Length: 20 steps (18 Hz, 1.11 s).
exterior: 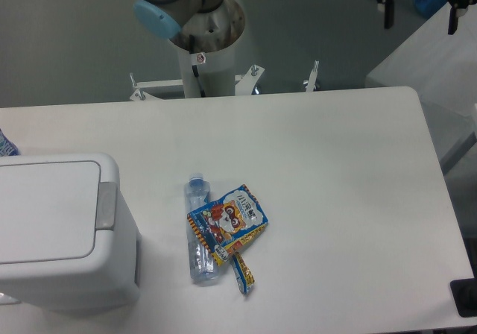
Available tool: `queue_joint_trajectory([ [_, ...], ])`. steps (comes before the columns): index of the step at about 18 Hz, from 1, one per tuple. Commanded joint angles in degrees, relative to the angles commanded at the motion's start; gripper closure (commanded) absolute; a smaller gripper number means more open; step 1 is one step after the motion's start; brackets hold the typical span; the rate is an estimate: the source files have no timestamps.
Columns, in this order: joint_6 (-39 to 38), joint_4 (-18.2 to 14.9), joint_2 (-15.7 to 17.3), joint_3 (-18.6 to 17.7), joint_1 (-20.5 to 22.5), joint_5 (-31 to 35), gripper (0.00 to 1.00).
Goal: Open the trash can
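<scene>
fingers (419,10) hang dark at the top right edge, too cropped to tell their spread, holding nothing visible. trash can (63,233), boxy white with flat closed lid and grey tab, sits on the counter's (335,185) left.

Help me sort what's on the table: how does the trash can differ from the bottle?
The trash can is large, boxy, opaque white; the bottle is small, slim and clear with a blue cap. The trash can stands upright, lid shut; the bottle lies on its side, partly under a snack packet. Both rest on the table.
</scene>
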Motion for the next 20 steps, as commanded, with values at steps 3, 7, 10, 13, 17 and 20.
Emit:
queue_joint_trajectory([
  [3,-0.09,-0.09,0.00,0.00,0.00,0.00,0.00],
  [7,-1.31,-0.09,0.00,-0.09,-0.35,-0.18,0.00],
  [10,-4.73,-0.09,0.09,-0.35,-0.61,-0.18,0.00],
  [13,-8.95,-0.09,0.35,-0.53,-2.54,-0.18,0.00],
  [17,-19.92,0.00,0.26,-0.88,-7.89,0.35,0.00],
  [20,-31.42,0.00,0.27,-1.23,-11.32,0.09,0.00],
])
